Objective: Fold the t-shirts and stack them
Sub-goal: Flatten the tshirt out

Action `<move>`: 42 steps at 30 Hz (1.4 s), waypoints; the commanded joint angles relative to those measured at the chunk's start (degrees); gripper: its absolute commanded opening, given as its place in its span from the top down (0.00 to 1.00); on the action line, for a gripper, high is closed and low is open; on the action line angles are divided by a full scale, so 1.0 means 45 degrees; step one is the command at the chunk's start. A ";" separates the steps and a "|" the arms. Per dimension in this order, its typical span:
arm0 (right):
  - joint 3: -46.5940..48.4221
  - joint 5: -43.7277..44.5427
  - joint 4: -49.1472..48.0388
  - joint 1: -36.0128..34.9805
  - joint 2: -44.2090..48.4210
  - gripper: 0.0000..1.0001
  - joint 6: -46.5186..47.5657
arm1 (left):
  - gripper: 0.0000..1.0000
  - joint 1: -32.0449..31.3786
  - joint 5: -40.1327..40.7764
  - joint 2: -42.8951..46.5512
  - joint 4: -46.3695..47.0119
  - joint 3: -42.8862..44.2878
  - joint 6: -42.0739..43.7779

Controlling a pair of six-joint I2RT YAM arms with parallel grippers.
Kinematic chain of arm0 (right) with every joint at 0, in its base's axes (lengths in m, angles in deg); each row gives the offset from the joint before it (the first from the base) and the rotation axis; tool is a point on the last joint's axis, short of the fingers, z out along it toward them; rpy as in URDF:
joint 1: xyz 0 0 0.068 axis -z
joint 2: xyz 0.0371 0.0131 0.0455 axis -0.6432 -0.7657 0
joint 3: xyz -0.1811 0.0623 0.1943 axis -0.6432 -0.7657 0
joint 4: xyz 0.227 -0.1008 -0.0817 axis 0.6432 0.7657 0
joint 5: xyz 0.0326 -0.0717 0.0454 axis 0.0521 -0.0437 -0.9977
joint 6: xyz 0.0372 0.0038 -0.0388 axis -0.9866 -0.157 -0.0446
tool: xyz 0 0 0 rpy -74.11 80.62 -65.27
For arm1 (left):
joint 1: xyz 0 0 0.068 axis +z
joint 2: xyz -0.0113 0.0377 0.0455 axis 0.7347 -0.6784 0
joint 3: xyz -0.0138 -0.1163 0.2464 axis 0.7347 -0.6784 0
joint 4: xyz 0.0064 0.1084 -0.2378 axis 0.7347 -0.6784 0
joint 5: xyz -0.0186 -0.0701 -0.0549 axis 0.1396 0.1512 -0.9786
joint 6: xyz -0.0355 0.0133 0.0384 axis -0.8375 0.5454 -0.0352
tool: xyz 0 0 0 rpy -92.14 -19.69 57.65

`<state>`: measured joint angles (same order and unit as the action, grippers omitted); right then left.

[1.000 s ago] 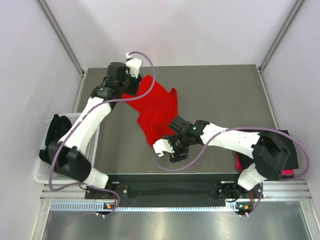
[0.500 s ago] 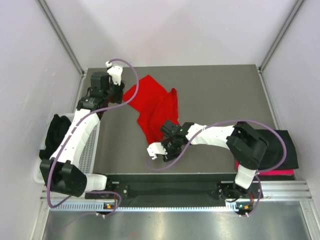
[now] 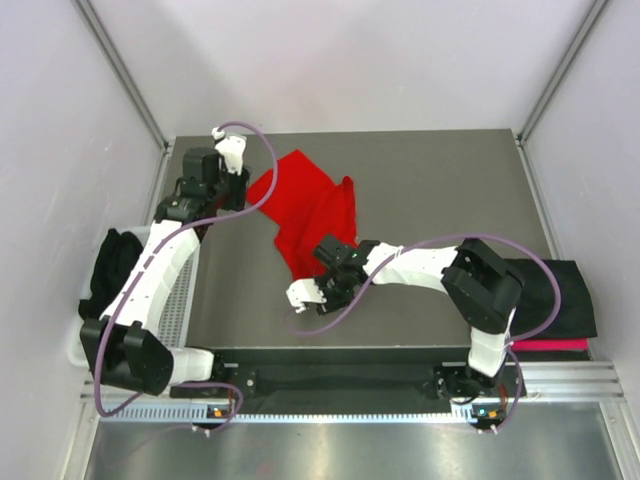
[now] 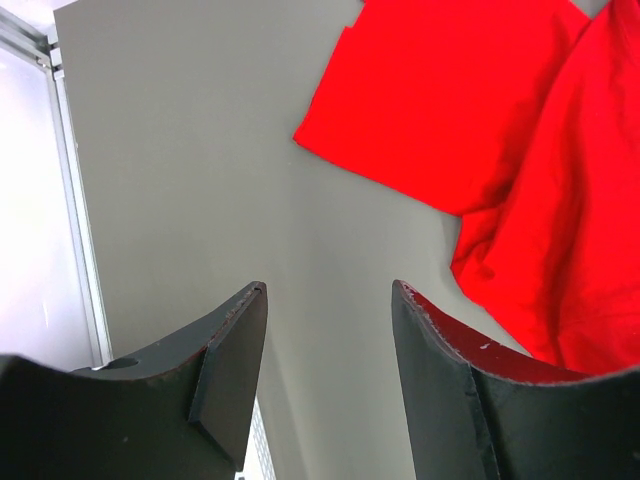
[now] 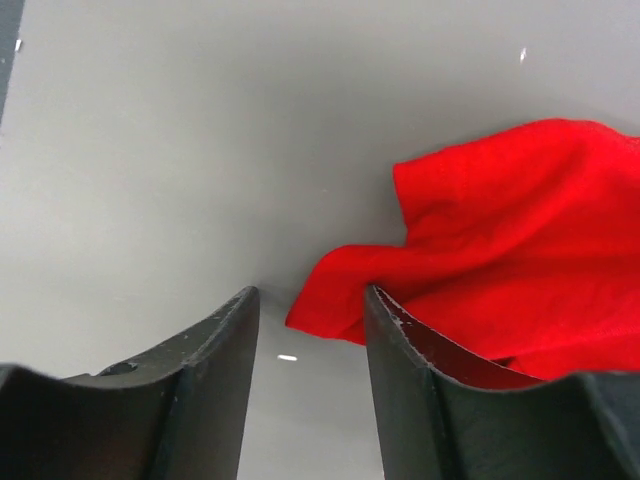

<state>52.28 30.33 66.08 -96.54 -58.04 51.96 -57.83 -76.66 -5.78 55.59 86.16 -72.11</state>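
A bright red t-shirt lies crumpled on the grey table. In the left wrist view the red t-shirt fills the upper right. My left gripper is open just left of the shirt's far-left corner, with only bare table between its fingers. My right gripper is at the shirt's near corner. Its jaws are apart, and the tip of the red t-shirt reaches into the gap beside the right finger. A black t-shirt lies on a pinkish-red one at the near right.
A white mesh basket hangs off the table's left side and holds black cloth. Metal frame posts stand at the table's two far corners. The table's near edge runs just in front of the right gripper.
My left gripper drew back left, off the shirt's far corner, and then held still. My right gripper slid left along the shirt's near edge, and its jaws narrowed.
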 commanded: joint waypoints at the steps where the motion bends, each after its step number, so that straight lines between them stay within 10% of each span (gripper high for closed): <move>1: 0.0306 0.0029 0.0159 0.0155 -0.0458 0.55 0.0227 | 0.42 0.0097 -0.0072 0.0534 0.0140 -0.0012 -0.0167; 11: -0.0359 0.0381 0.0725 0.0643 0.0089 0.63 0.0150 | 0.42 0.0175 -0.0032 0.0710 0.0179 -0.0226 -0.0127; 17: 0.0772 0.0147 0.1702 0.0877 -0.0498 1.00 -0.0571 | 0.42 0.0332 0.0045 0.1022 0.0335 -0.0656 -0.0030; 25: 0.1846 0.1766 0.1877 0.1424 0.3814 1.00 -0.1277 | 0.42 0.0351 0.0512 0.0771 0.0257 -0.1126 0.1041; 42: 0.4915 0.1963 0.0961 0.6854 0.6182 1.00 -0.1960 | 0.45 0.0390 0.0123 -0.8738 -0.0758 0.5511 0.1571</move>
<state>73.85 40.32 73.01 -67.08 -29.78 44.84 -56.32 -77.06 -41.87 52.68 104.43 -65.55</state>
